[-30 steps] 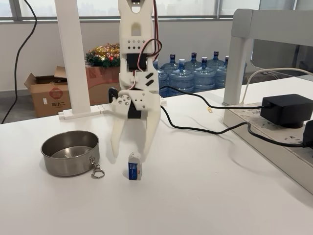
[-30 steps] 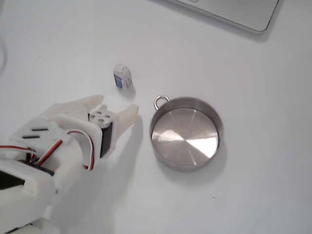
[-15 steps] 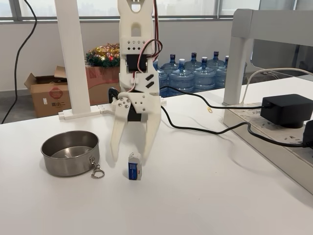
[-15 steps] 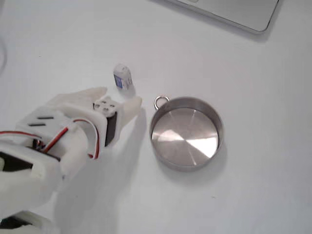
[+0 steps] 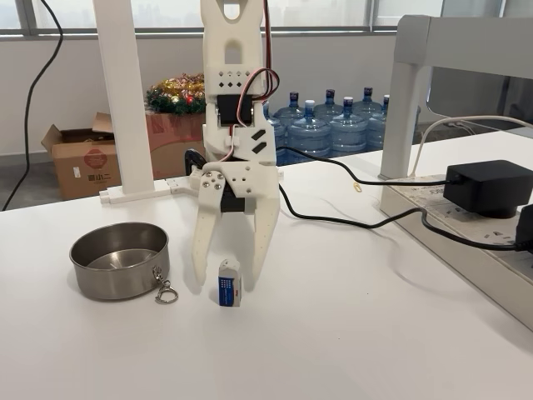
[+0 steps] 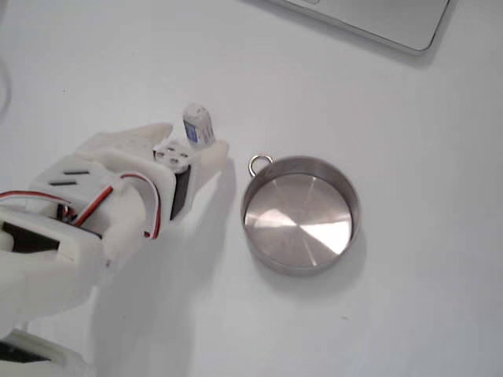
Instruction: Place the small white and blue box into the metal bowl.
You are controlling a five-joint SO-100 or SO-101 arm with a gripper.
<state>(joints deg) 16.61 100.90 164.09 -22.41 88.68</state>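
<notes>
Nearby, I see the metal bowl (image 6: 299, 214) at three o'clock of my half-open gripper (image 6: 185, 138), nothing blocking, and the small white and blue box (image 5: 229, 282) standing on the table (image 5: 350, 333) between its fingertips.

Box (image 5: 229, 282): tiny, white, blue face, upright, lower centre of front view. Bowl (image 5: 119, 260): round steel, empty, left; ring clip on rim.

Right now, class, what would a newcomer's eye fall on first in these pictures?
The tall white arm at centre, its open pincer reaching down just behind the small white and blue box standing on the table. To the left in that fixed view sits the empty metal bowl, ring clip hanging from its rim.
</notes>
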